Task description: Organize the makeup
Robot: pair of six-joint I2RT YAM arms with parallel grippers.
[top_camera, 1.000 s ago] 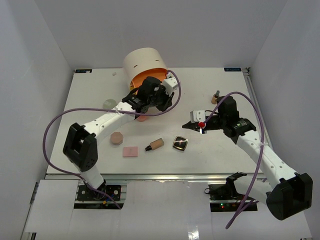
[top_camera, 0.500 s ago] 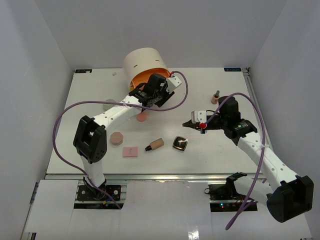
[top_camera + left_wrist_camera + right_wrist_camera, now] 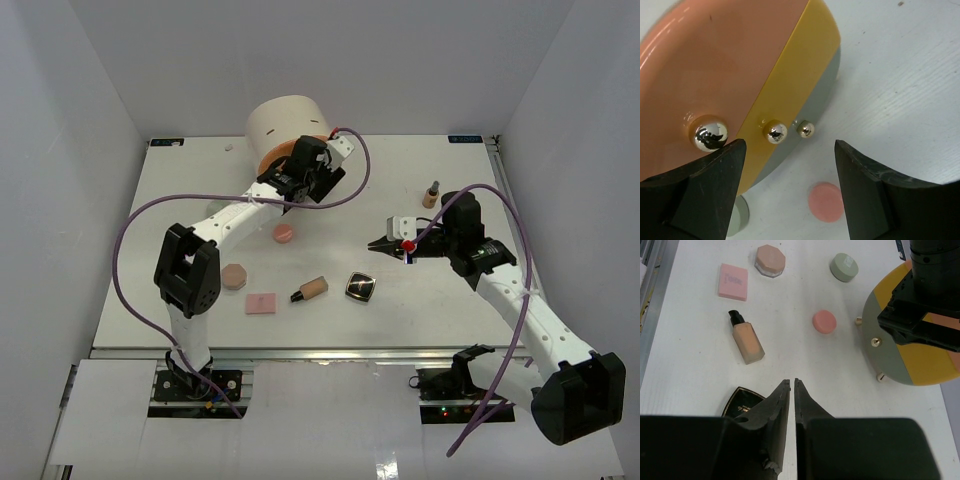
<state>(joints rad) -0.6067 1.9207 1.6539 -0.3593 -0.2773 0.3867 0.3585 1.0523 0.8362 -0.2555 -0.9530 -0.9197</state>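
Left jaws sprung apart at the drawer knobs [image 3: 776,132], right jaws clenched empty over black compact [image 3: 744,399]

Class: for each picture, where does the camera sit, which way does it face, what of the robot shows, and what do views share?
Top external: above, behind the bases, looking down at the table; both arms show.
Left wrist: on the left arm, facing the drawer cylinder; open left tool shows.
Right wrist: on the right arm, looking over the makeup; shut right tool shows.
Shared: pink round compact, in all three.
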